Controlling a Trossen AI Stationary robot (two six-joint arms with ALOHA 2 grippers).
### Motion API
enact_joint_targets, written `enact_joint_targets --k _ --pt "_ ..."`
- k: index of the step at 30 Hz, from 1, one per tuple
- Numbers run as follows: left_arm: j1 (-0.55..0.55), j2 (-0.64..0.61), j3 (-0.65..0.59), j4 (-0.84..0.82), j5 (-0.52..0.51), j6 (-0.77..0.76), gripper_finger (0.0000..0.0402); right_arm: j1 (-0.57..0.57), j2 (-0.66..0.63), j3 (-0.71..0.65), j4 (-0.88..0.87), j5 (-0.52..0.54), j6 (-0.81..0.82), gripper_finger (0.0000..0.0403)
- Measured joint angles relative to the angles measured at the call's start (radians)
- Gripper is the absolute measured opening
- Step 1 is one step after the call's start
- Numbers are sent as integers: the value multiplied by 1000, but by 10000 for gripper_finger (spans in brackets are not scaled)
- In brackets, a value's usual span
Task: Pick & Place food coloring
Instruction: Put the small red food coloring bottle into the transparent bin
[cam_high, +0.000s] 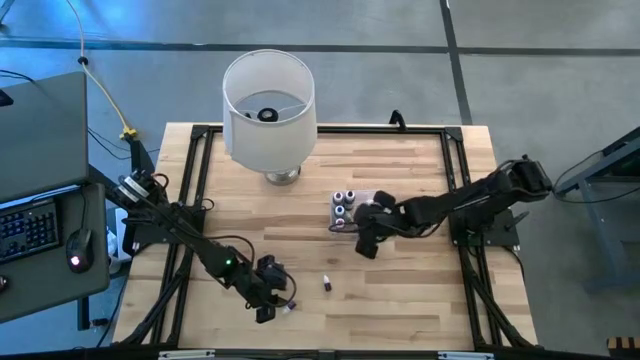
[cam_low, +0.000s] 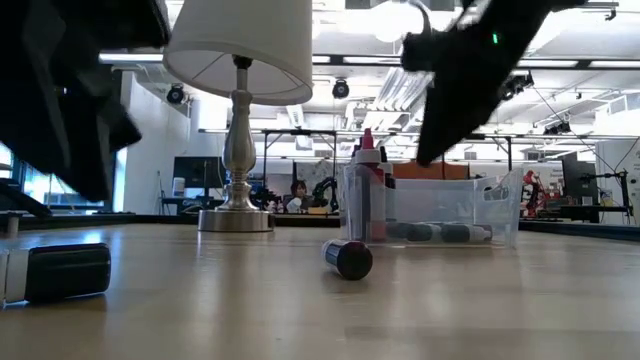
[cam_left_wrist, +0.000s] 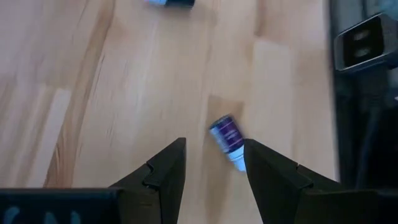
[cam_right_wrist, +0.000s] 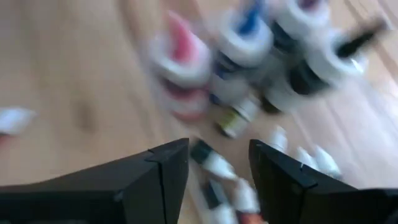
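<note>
Food coloring bottles stand and lie in a clear tub (cam_high: 372, 198) (cam_low: 480, 205) at mid-table; several white-capped ones (cam_right_wrist: 249, 37) show in the right wrist view. My right gripper (cam_high: 365, 245) (cam_right_wrist: 219, 146) hangs open just above the tub's near side, holding nothing. One small bottle (cam_high: 327, 285) (cam_low: 348, 258) lies on its side on the bare wood. Another, purple-labelled with a white cap (cam_left_wrist: 227, 142) (cam_low: 65, 272), lies on its side near the front edge. My left gripper (cam_high: 268, 300) (cam_left_wrist: 214, 143) is open right by it, with the bottle just past its fingertips.
A big white lamp (cam_high: 268, 110) (cam_low: 240, 60) stands at the back centre on a metal foot. Black frame rails (cam_high: 190, 180) run along the table's left, right and far sides. Bare wood lies between the tub and the front edge.
</note>
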Motion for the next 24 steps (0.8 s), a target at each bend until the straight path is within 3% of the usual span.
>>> enact_joint_targets --k 6,11,19,22,24 --pt "0 62 0 0 30 -18 160 97 0 59 141 -29 -18 160" --pt "0 95 0 -1 30 3 160 210 41 23 408 13 -124 161" --pt "0 96 0 4 24 14 160 303 361 33 888 98 -102 161" --pt "0 96 0 3 28 10 160 314 468 116 847 125 -72 161" --pt "0 96 0 3 33 9 160 319 510 196 709 146 -52 161"
